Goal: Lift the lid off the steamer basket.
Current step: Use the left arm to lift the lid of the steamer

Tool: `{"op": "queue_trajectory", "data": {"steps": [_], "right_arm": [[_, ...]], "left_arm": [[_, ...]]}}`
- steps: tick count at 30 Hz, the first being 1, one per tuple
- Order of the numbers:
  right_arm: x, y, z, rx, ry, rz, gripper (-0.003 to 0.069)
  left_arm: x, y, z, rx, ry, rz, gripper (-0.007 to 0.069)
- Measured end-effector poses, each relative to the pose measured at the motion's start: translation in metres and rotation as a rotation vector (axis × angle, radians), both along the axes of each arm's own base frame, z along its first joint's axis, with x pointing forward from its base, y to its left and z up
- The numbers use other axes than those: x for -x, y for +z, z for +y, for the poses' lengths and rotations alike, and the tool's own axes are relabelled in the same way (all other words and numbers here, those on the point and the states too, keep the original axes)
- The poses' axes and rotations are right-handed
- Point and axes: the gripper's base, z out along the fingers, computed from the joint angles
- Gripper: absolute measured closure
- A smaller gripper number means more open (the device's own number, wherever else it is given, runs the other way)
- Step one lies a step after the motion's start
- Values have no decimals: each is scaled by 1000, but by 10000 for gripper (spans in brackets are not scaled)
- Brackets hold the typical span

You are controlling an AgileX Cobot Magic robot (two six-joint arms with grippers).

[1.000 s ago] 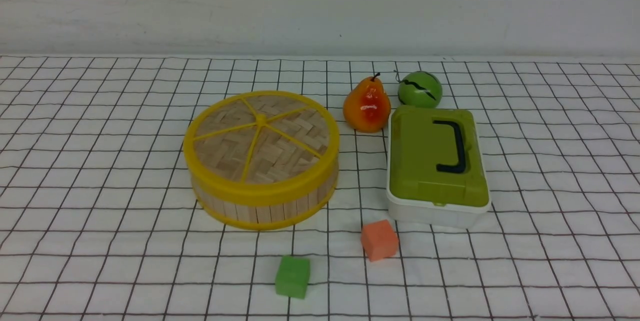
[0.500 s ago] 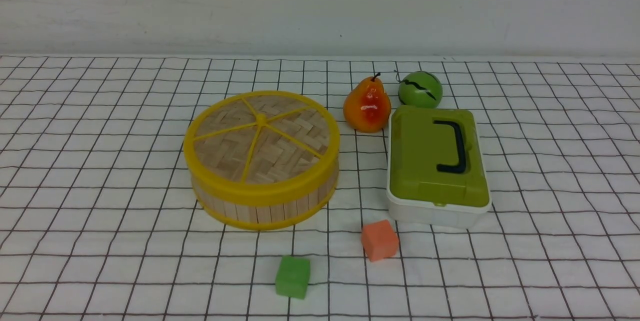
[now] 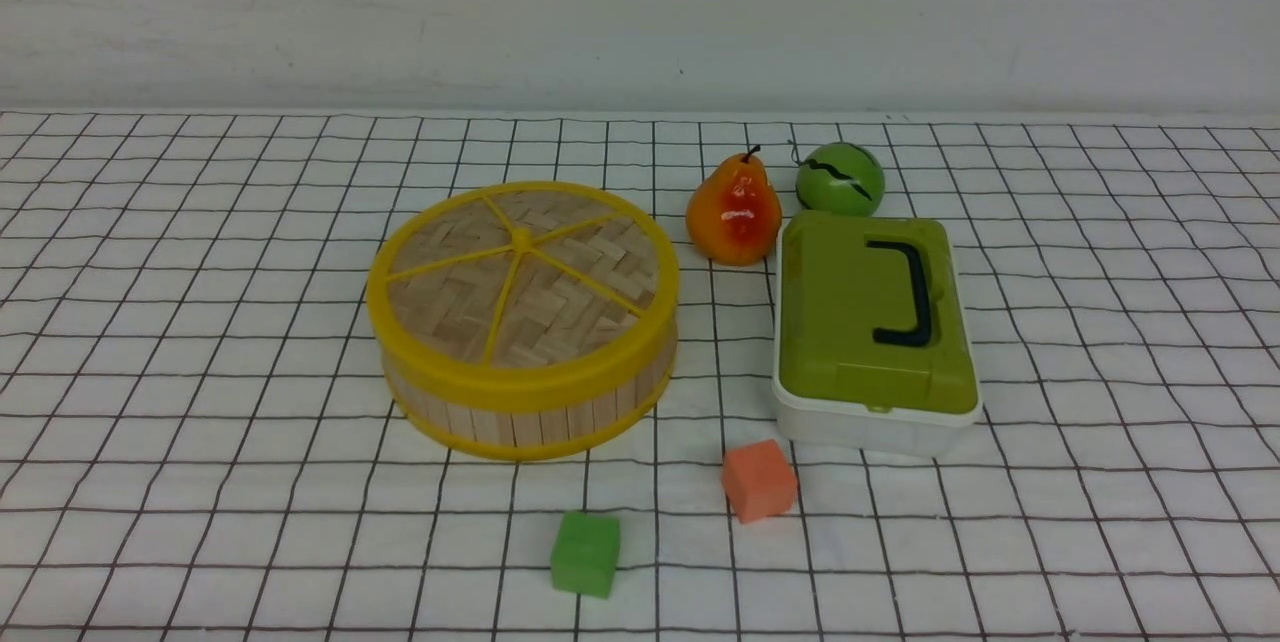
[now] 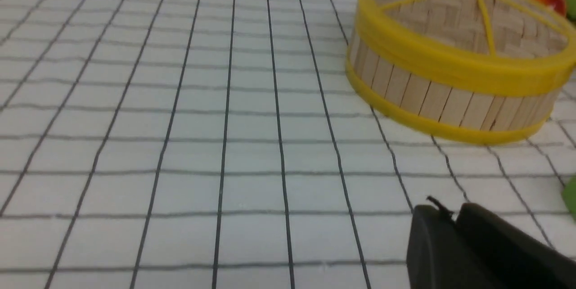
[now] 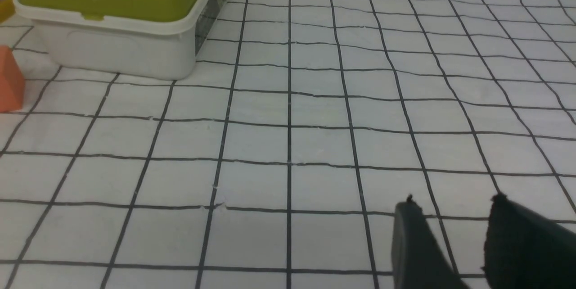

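Across the whole table lies a white cloth (image 3: 200, 322) with a black grid. Left of the middle sits the basket (image 3: 520, 412), a round drum with pale slat walls and yellow rims, flat on the cloth. Its lid (image 3: 520, 282) is seated on top and covers the opening: woven bamboo, a thick yellow rim and five yellow spokes meeting at a hub. Nothing touches it.

To the right of the basket, apart from it, stands a white box (image 3: 860, 427) with a green top and a black handle. Behind the box's left corner stands a pear (image 3: 735, 212), orange and red, upright. Just to the pear's right and behind the box is a green ball (image 3: 840, 179) with a dark stripe. An orange cube (image 3: 759, 480) lies near the box's front left corner. A green cube (image 3: 585, 552) lies nearer the robot, in front of the basket.

Neither arm shows in the front view. In its wrist view the left gripper (image 4: 450, 205) hangs low over bare cloth, well short of the basket; its fingers overlap, so whether they are released or clenched I cannot tell, and they grasp nothing. The right gripper (image 5: 453, 199) hangs over bare cloth away from the box, its fingers parted with cloth showing between them, empty.
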Motion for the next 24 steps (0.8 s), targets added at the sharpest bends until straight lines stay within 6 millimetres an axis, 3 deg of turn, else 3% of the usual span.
{"op": "queue_trajectory", "data": {"steps": [9,15,18,21,23,24], "right_arm": [[0,0,0,0,0,0,419],[0,0,0,0,0,0,419],[0,0,0,0,0,0,419],[0,0,0,0,0,0,419],[0,0,0,0,0,0,419],[0,0,0,0,0,0,419]], "left_arm": [[0,25,2,25,24,-280,549],[1,34,3,57,33,-369,543],[3,39,5,177,36,-425,542],[8,54,9,501,17,-559,552],[10,60,9,564,2,-576,571],[14,76,8,584,-22,-581,613]]}}
